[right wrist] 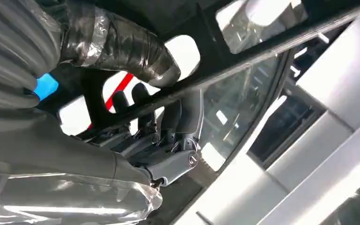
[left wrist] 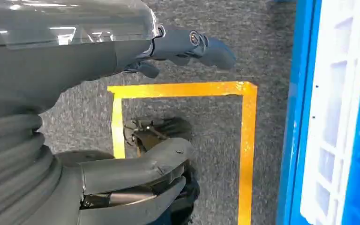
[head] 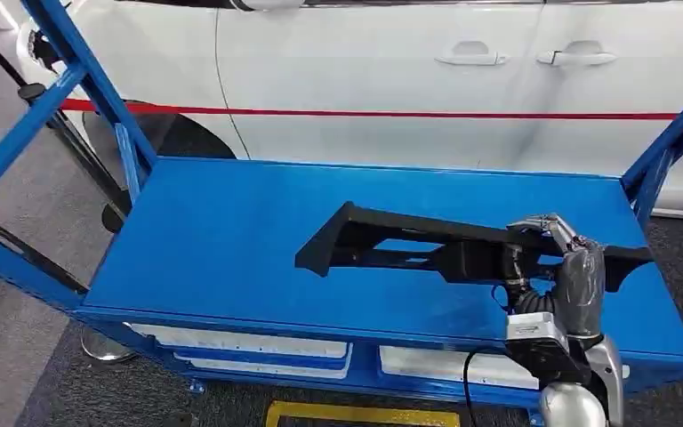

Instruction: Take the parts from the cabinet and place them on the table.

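Observation:
A long black plastic part (head: 409, 245) hangs just above the blue table top (head: 222, 240), its shadow on the surface beneath. My right hand (head: 565, 267) grips it near its right end, fingers wrapped over the top bar. The right wrist view shows the dark fingers (right wrist: 168, 124) curled round the black part (right wrist: 215, 51), thumb on the other side. My left hand (left wrist: 122, 140) hangs low beside my body over the grey floor, fingers apart and holding nothing.
A white car (head: 391, 80) with a red barrier belt in front of it stands right behind the table. Blue frame posts (head: 80, 71) rise at the table's left and right ends. White bins (head: 249, 342) sit under the top. A yellow floor marking (left wrist: 243, 140) lies by the table.

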### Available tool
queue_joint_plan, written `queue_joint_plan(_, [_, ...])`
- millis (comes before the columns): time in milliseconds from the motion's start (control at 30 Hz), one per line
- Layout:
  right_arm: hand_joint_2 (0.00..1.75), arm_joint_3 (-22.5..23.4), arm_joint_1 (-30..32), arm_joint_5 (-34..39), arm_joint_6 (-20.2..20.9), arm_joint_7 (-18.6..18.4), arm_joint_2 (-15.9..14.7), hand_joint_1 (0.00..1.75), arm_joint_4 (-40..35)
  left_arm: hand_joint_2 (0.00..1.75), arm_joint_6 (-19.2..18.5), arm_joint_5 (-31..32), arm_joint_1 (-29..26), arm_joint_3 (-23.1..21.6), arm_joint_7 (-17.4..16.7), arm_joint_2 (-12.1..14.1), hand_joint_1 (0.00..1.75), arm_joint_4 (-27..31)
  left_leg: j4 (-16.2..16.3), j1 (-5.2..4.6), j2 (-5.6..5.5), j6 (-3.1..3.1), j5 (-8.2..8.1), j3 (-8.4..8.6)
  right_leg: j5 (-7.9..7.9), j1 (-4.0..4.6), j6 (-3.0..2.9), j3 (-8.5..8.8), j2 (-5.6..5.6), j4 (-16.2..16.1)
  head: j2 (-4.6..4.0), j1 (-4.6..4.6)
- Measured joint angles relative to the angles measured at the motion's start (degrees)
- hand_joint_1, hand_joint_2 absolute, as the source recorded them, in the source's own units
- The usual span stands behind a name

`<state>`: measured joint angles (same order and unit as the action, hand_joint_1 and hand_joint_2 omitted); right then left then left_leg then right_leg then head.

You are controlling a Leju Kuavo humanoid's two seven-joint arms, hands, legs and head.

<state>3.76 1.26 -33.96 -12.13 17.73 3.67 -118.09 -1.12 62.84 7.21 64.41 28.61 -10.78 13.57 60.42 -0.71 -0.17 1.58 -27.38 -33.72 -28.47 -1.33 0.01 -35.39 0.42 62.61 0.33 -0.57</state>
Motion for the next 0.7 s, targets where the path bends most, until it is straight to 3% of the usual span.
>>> queue_joint_plan(33, [1.75, 0.4, 0.0, 0.7, -0.1, -0.1, 0.5, 1.75, 0.0, 1.75, 0.0, 0.0, 0.0, 0.0, 0.1, 0.0, 0.00, 0.0, 0.4, 0.35, 0.01, -0.23, -0.29, -0.17, 0.26, -0.44, -0.54, 0.09, -0.09, -0.4, 0.00, 0.00])
queue_joint_plan(67, [1.75, 0.6, 0.0, 1.2, -0.1, -0.3, 0.8, 1.75, -0.1, 1.75, 0.0, -0.1, 0.0, 0.0, 0.2, 0.0, 0.00, 0.0, 1.4, 0.33, 0.04, -0.59, -1.17, -0.49, 0.30, -0.27, -0.64, 0.22, -0.09, -0.5, 0.00, -0.02])
queue_joint_plan(167, [1.75, 1.3, 0.1, 3.0, -0.1, -0.3, 1.6, 1.75, -0.2, 1.75, 0.0, -0.2, -0.1, 0.0, 0.4, 0.0, 0.00, 0.0, 12.8, 0.93, 0.02, -1.46, -7.16, -5.67, 0.32, -0.04, -0.95, 0.20, -0.21, -0.6, 0.00, -0.02])
queue_joint_plan(200, [1.75, 1.5, 0.2, 3.5, 0.2, -0.2, 1.9, 1.75, -0.2, 1.75, 0.0, -0.3, -0.2, 0.0, 0.5, -0.1, 0.00, 0.0, 16.0, 0.97, 0.02, -1.44, -7.88, -7.28, 0.28, 0.12, -1.02, 0.21, -0.21, -0.6, 0.00, -0.02])
queue_joint_plan(233, [1.75, 1.8, 0.3, 3.8, 0.4, 0.0, 2.1, 1.75, -0.2, 1.75, 0.0, -0.5, -0.3, 0.0, 0.6, -0.1, 0.00, 0.0, 16.3, 0.92, 0.00, -1.29, -7.30, -7.54, 0.25, 0.27, -1.07, 0.25, -0.18, -0.6, 0.00, -0.02])
queue_joint_plan(300, [1.75, 2.3, 0.4, 4.1, 0.8, 0.3, 2.6, 1.75, -0.2, 1.75, 0.0, -0.9, -0.3, 0.0, 0.6, 0.0, 0.00, 0.0, 10.4, 0.65, -0.02, -0.45, -3.08, -5.01, 0.25, 0.51, -1.08, 0.37, -0.07, -0.6, 0.00, -0.02])
queue_joint_plan(333, [1.75, 2.4, 0.4, 4.1, 0.9, 0.4, 2.7, 1.75, -0.2, 1.75, 0.0, -0.9, -0.3, 0.0, 0.6, 0.0, 0.00, 0.0, 5.8, 0.29, -0.02, 0.09, -0.65, -2.81, 0.25, 0.52, -1.08, 0.49, -0.05, -0.6, 0.00, -0.02])
queue_joint_plan(367, [1.75, 2.5, 0.4, 4.1, 0.9, 0.4, 2.9, 1.75, -0.2, 1.75, 0.0, -0.9, -0.2, 0.0, 0.6, 0.2, 0.00, 0.0, 0.4, -0.37, -0.02, 0.85, 0.64, -0.54, 0.26, 0.37, -1.06, 0.59, -0.06, -0.8, 0.00, -0.02])
queue_joint_plan(500, [1.75, 2.8, 0.6, 4.1, 0.9, 0.4, 3.3, 1.75, -0.2, 1.75, 0.1, -0.9, -0.2, 0.0, 0.7, 0.3, 0.00, 0.0, -1.2, -1.01, -0.13, 1.62, 0.71, 0.08, 0.90, -0.03, -0.01, 0.63, -0.12, -1.8, 0.00, -0.02])
queue_joint_plan(533, [1.75, 2.8, 0.6, 4.1, 0.9, 0.5, 3.3, 1.75, -0.2, 1.75, 0.1, -0.9, -0.2, 0.0, 0.7, 0.3, 0.00, 0.0, -2.9, -0.92, -0.10, 1.80, 1.48, 0.94, 0.95, 0.30, 0.36, 0.85, -0.10, -2.1, 0.00, -0.02])
queue_joint_plan(567, [1.75, 3.0, 0.8, 4.1, 0.9, 0.5, 3.4, 1.75, -0.1, 1.75, 0.1, -0.9, -0.2, 0.0, 0.7, 0.3, 0.00, 0.0, -4.0, -0.46, 0.12, 1.56, 2.18, 1.72, 0.40, 0.18, 0.30, 0.84, -0.25, -1.3, 0.00, 0.02])
queue_joint_plan(600, [1.75, 3.1, 0.7, 4.1, 0.9, 0.5, 3.4, 1.75, -0.2, 1.75, 0.1, -0.9, -0.2, 0.0, 0.7, 0.3, 0.00, 0.0, -4.7, -0.38, 0.10, 1.92, 2.42, 2.03, -0.93, 0.30, 0.33, 0.15, -0.26, 0.3, 0.00, 0.04])
queue_joint_plan(633, [1.75, 3.3, 0.7, 4.2, 0.9, 0.5, 3.4, 1.75, -0.2, 1.75, 0.1, -0.9, -0.2, 0.0, 0.7, 0.3, 0.00, 0.0, -4.7, -0.37, 0.20, 2.28, 2.48, 1.97, -3.50, 0.33, 0.42, -1.87, -0.17, 4.4, 0.00, 0.00])
queue_joint_plan(700, [1.75, 3.6, 1.0, 4.2, 0.9, 0.5, 3.4, 1.75, -0.1, 1.75, 0.1, -1.0, -0.1, 0.0, 0.7, 0.3, 0.00, 0.0, -4.3, -0.39, 0.22, 2.28, 2.29, 1.80, -6.23, 0.08, 0.83, -5.49, -0.19, 11.8, 0.00, 0.00])
